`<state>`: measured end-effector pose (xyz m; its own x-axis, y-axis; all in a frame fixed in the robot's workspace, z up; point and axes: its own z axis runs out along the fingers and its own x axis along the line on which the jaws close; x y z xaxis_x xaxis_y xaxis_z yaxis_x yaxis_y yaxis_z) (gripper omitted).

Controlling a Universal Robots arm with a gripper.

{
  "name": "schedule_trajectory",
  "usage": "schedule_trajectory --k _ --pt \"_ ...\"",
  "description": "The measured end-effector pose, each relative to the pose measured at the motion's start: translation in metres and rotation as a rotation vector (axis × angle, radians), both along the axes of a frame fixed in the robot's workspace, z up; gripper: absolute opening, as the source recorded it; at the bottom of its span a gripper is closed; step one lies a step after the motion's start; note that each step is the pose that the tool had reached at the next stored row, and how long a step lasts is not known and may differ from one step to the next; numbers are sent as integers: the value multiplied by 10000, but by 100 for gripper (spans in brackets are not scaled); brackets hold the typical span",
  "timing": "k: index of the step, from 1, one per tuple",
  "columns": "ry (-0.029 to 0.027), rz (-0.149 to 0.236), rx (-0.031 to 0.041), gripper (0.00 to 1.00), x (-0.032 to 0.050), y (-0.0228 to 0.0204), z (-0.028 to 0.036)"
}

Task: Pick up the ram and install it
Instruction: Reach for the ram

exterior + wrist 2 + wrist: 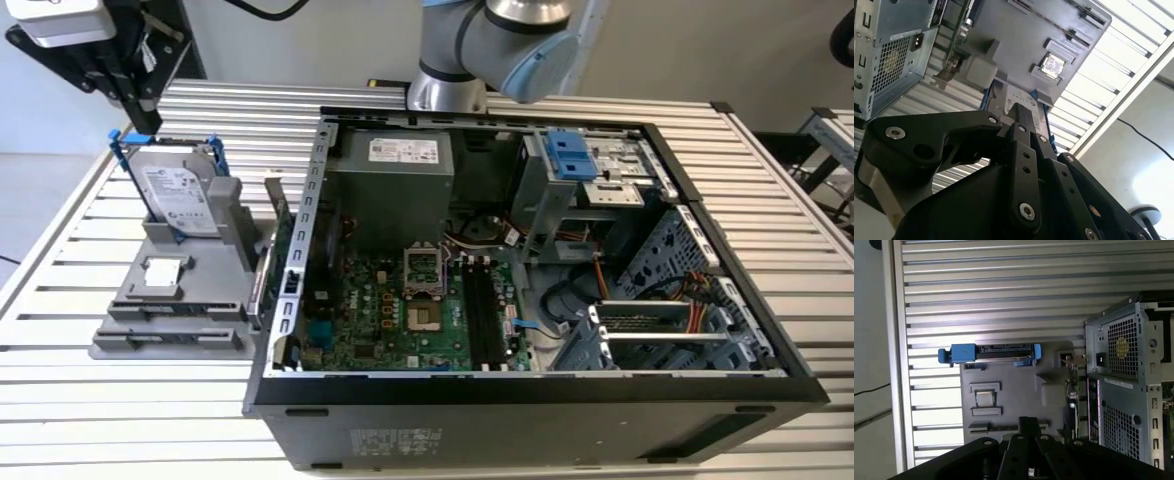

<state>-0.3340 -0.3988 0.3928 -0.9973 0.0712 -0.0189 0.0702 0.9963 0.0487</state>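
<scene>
A: What do we have here, biggest first?

B: We see a slatted metal table (787, 200). On it is an open computer case (534, 420) with its green motherboard (387, 330) bare. Just beside the case, on the exterior view's left, sits a gray holder (134, 300). A hard drive (174, 195) in a blue frame stands upright at the holder's far end. A small square chip (160, 272) lies in the middle.

A: And where do we put the ram (180, 313)?

B: We take it to be the thin strip standing on edge in the holder's long slot, just on the near side of the chip. We cannot make out its colour or its chips, so that is our judgement. The motherboard's long black sockets (483, 310) look empty to us.

A: How does it lie from the gripper (144, 120)?

B: The arm (467, 50) rises from behind the case and reaches across to the holder's side. The gripper hangs well above the holder, pointing down, and it is nearest the hard drive's top edge. From there the ram lies lower, toward the holder's near end, past the chip. Its long axis runs across the holder, parallel to the drive's face.

A: What of the fingers (1030, 426)?

B: In the first wrist view they look pressed together, with nothing between them.
</scene>
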Motion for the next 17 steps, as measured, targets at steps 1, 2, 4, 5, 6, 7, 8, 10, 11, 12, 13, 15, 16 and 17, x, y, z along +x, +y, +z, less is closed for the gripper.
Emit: schedule_trajectory --k 1,2,4,5,6,7,8,10,11,12,13,15,16,17 --pt "0 0 0 0 -22 0 0" --pt "-1 0 1 0 -44 0 -1" --pt "-1 0 0 0 -84 0 0" --pt "-1 0 0 0 -100 0 -1" --pt "-1 -1 0 0 -108 0 0" --pt "0 0 1 0 -109 0 0" --pt "0 1 0 0 -109 0 0" --pt "-1 1 0 0 -109 0 0" --pt "0 0 0 0 -110 0 0" --pt "-1 0 1 0 -110 0 0" --pt "0 0 0 0 -111 0 0" --pt "0 0 0 0 -112 -5 0" --pt "0 0 1 0 -112 -12 0" --pt "-1 1 1 0 -111 -21 -1"
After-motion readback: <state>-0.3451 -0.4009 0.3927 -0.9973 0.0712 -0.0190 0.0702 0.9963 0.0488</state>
